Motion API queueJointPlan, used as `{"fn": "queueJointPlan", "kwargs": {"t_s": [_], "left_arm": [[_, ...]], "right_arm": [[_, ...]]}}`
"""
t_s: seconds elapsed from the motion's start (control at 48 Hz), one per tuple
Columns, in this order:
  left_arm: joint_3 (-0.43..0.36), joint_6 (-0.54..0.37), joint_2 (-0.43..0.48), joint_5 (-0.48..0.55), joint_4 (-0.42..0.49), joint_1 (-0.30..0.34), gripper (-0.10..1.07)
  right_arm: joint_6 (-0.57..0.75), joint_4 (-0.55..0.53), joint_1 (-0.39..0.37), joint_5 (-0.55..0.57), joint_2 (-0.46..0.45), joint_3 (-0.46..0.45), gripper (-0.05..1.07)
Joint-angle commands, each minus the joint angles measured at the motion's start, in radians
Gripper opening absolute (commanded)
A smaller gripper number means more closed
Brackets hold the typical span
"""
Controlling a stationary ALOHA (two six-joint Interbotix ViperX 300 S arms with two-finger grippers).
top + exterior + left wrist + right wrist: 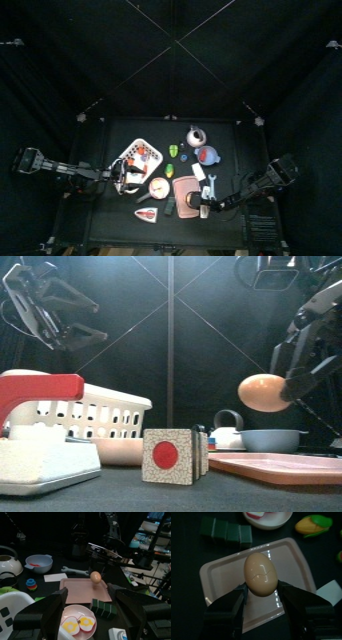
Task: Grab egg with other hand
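Egg (261,573) pinched between right fingers (295,598), suspended above pink tray (224,569). Left fingers (50,609) spread wide, empty, facing egg across tray.

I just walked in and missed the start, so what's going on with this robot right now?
The right gripper is holding a tan egg between its jaws, lifted above the pink tray. The left gripper is open and empty, raised on the other side near the white basket, and faces the egg. It looks like a handover is being set up, but the left arm has not reached the egg yet.
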Motion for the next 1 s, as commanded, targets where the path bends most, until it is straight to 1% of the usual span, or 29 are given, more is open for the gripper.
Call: {"fn": "queueJointPlan", "kwargs": {"t_s": [0.0,0.083,0.125,0.188,0.312,0.333,0.438,0.542,0.583,0.646,0.792,0.979], "left_arm": [[-0.067,-0.003,0.031,-0.003,-0.055,-0.035,0.97],[-0.115,-0.003,0.072,-0.003,-0.098,-0.063,0.97],[-0.146,-0.003,0.107,-0.005,-0.118,-0.072,0.97],[-0.184,-0.005,0.155,-0.011,-0.14,-0.075,0.97],[-0.273,-0.005,0.267,-0.035,-0.215,-0.075,0.97],[-0.298,-0.006,0.298,-0.046,-0.241,-0.078,0.97],[-0.377,-0.015,0.394,-0.075,-0.339,-0.094,0.97],[-0.472,-0.048,0.489,-0.083,-0.46,-0.118,0.98],[-0.503,-0.061,0.522,-0.081,-0.48,-0.123,0.98],[-0.538,-0.075,0.563,-0.08,-0.476,-0.13,0.98],[-0.588,-0.104,0.632,-0.08,-0.41,-0.129,0.98],[-0.591,-0.135,0.675,-0.104,-0.328,-0.124,0.98]], "right_arm": [[0.003,-0.051,-0.014,0.083,-0.031,-0.034,0.69],[-0.003,-0.104,-0.006,0.156,-0.032,-0.043,0.69],[-0.008,-0.126,-0.005,0.199,-0.035,-0.051,0.69],[-0.008,-0.149,-0.003,0.236,-0.048,-0.055,0.69],[0.0,-0.161,0.015,0.249,-0.086,-0.038,0.68],[0.002,-0.158,0.02,0.249,-0.092,-0.034,0.68],[0.009,-0.153,0.041,0.253,-0.107,-0.02,0.68],[0.015,-0.158,0.054,0.27,-0.106,-0.018,0.68],[0.015,-0.163,0.058,0.281,-0.106,-0.017,0.68],[0.014,-0.164,0.064,0.296,-0.107,-0.015,0.68],[0.014,-0.175,0.095,0.33,-0.115,-0.009,0.68],[0.015,-0.218,0.13,0.35,-0.126,-0.011,0.68]]}}
